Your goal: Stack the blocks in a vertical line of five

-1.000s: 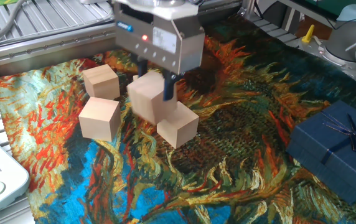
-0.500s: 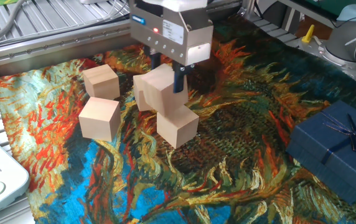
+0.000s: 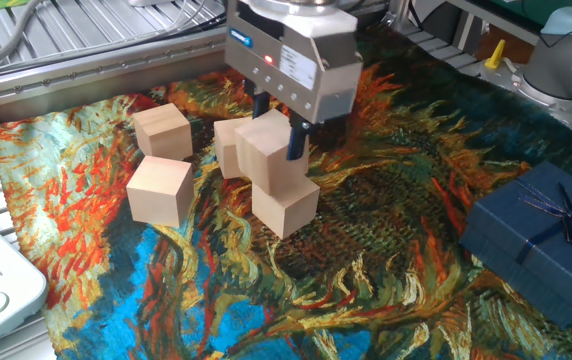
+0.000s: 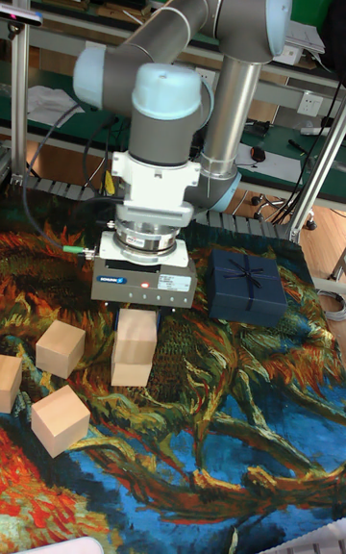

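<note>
Five smooth pale wooden cubes (image 3: pixel 160 190), gripper (image 3: pixel 276 135) clamping one.

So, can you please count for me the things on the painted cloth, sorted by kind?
pale wooden blocks: 5
dark blue gift box: 1
Total: 6
</note>
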### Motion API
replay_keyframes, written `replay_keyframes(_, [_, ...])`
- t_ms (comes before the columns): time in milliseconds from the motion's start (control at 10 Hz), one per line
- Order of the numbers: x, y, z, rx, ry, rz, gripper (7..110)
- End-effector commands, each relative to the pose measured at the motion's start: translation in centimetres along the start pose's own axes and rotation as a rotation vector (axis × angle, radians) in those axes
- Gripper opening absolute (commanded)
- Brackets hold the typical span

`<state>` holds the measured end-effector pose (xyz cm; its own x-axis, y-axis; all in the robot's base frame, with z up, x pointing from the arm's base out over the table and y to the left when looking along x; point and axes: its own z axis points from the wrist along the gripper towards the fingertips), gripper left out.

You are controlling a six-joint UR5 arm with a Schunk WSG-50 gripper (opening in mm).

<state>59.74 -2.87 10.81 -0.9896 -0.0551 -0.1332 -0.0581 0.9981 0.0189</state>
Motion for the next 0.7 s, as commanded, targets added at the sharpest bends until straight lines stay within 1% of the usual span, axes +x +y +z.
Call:
replay_keyframes(0, [0.4, 0.1, 0.1, -0.005, -0.031, -0.004, 7])
replay_keyframes(100, [0.3, 0.3, 0.3, -0.018, -0.043, 0.027, 7])
replay_keyframes(200, [0.5, 0.2, 0.4, -0.026, -0.045, 0.032, 7])
replay_keyframes(300, [0.6, 0.0, 0.7, -0.025, -0.054, 0.025, 7])
replay_keyframes(600, [2.1, 0.5, 1.7, -0.036, -0.041, 0.004, 7])
